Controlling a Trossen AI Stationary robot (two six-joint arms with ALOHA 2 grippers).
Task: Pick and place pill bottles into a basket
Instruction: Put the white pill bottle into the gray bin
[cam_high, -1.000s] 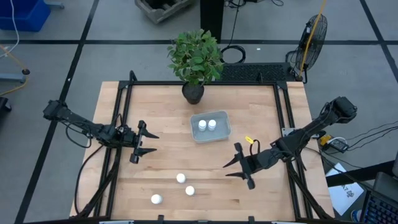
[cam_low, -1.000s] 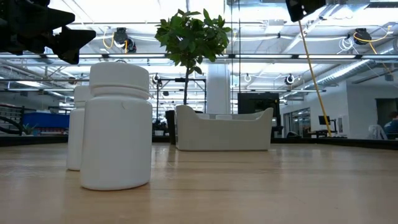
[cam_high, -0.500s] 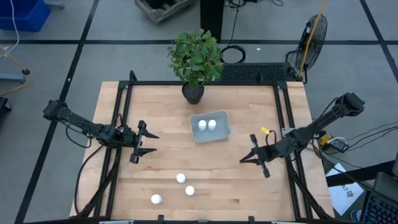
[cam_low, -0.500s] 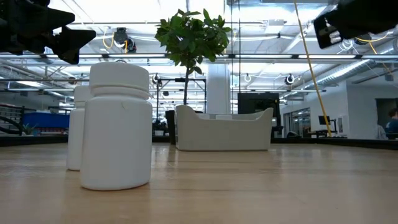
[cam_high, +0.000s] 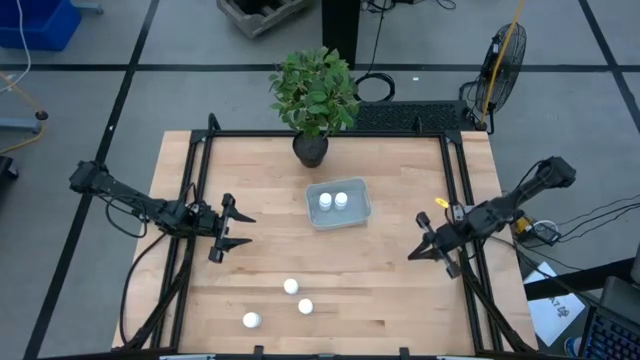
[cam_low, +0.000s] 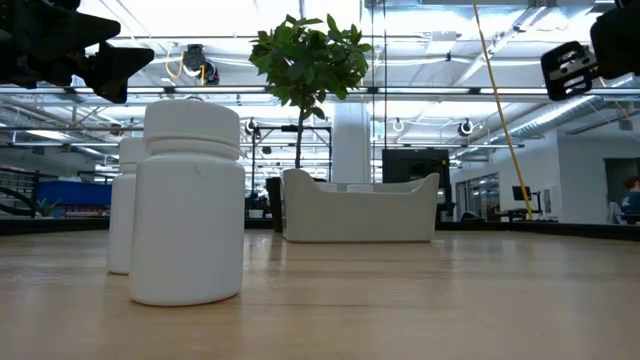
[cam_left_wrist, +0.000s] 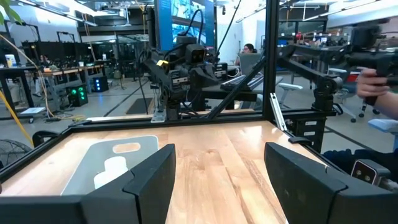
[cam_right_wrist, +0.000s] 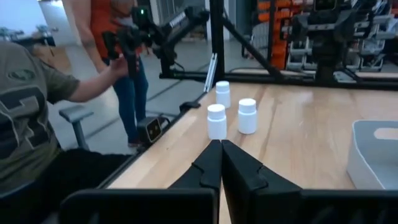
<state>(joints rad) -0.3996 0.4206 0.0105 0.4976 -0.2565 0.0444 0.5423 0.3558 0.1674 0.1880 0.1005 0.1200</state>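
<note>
Two white pill bottles (cam_high: 333, 200) stand inside the pale basket (cam_high: 355, 215) at the table's middle. Three more pill bottles (cam_high: 290, 286) (cam_high: 305, 306) (cam_high: 251, 320) stand on the wood near the front edge; the right wrist view shows them (cam_right_wrist: 247, 116) ahead of the fingers. My left gripper (cam_high: 247, 229) hovers open at the left, level, facing the basket (cam_left_wrist: 81, 171), with nothing between its fingers. My right gripper (cam_high: 416, 254) hovers by the right edge, shut on nothing (cam_right_wrist: 219, 163).
A potted plant (cam_high: 314, 95) stands at the far edge, behind the basket. A black frame (cam_high: 455, 190) runs along the table's sides. People stand beyond the table's front edge (cam_right_wrist: 37, 106). Bare wood lies between the basket and the three bottles.
My right gripper has drawn back toward the table's right edge, away from the three bottles, and has shut its fingers on nothing. The bottles and basket have stayed put.
</note>
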